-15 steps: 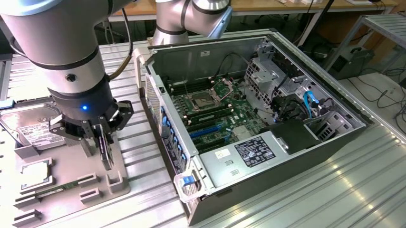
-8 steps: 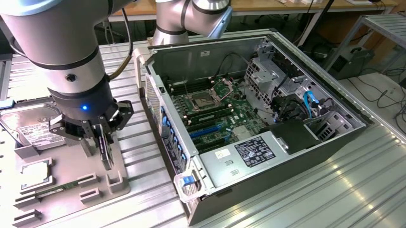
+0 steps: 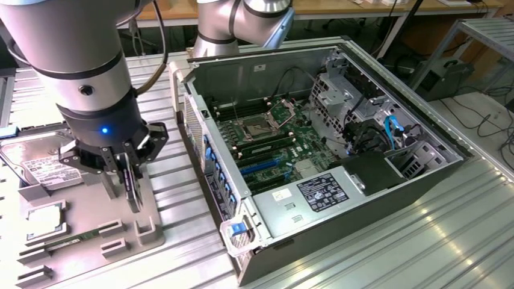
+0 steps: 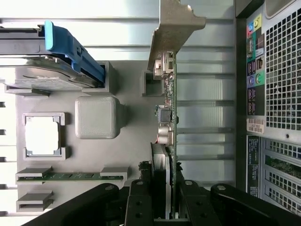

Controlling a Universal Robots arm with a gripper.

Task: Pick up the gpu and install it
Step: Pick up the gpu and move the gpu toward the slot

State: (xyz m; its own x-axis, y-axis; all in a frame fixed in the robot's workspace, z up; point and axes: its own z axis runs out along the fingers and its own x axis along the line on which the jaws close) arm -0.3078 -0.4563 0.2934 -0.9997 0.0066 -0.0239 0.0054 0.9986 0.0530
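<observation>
The gpu (image 4: 170,117) shows a green board edge and a silver bracket; the pincer (image 4: 162,207) is black. The tray (image 4: 127,141) is plain grey and the bench (image 3: 401,241) ribbed silver. The hard drive (image 3: 40,165) is silver with a white label, beside what may be a blue clip (image 4: 75,52). The computer case (image 3: 337,223) is black outside and grey within, with a green motherboard (image 3: 281,141) and a blue cable (image 3: 392,127).
</observation>
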